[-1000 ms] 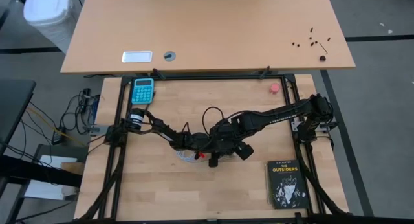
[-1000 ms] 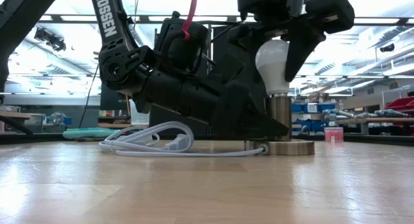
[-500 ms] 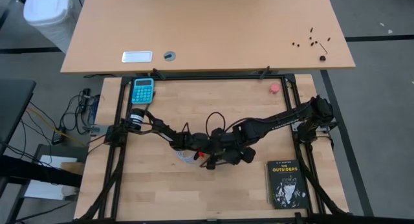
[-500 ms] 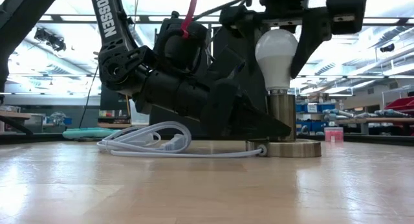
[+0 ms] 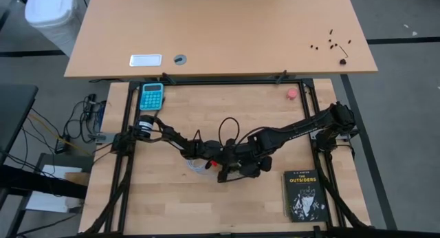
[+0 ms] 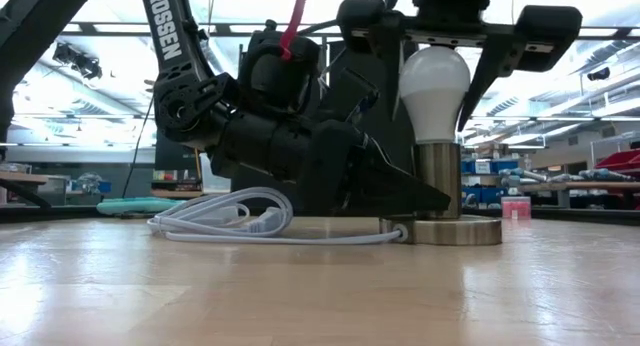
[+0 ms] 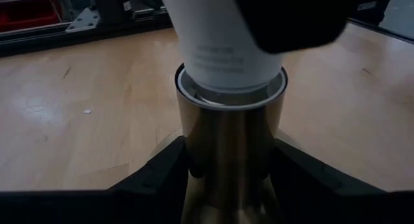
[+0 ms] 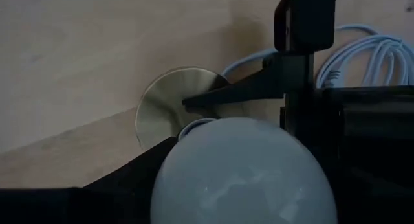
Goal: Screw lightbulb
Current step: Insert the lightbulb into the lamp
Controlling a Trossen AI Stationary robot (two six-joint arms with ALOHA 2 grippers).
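- One lightbulb (image 6: 433, 83): upright in brass socket (image 6: 438, 181), long axis vertical, table centre.
- Right gripper (image 6: 452, 61): directly above, fingers apart at three and nine o'clock of bulb, nearest.
- Left gripper (image 7: 223, 179): clamped on socket stem.

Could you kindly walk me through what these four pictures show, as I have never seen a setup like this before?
This is a robot with two dark arms working at a wooden table. One picture looks straight down, one looks level across the tabletop, and two come from cameras on the arms' wrists.

In the middle stands a brass lamp socket with a white cord. The left tool is clamped round the socket's stem, steadying it. The right tool reaches down from above, its fingers on either side of the white lightbulb, whose base sits in the socket.

Also on the table: a black book, a blue calculator and a small pink round thing.
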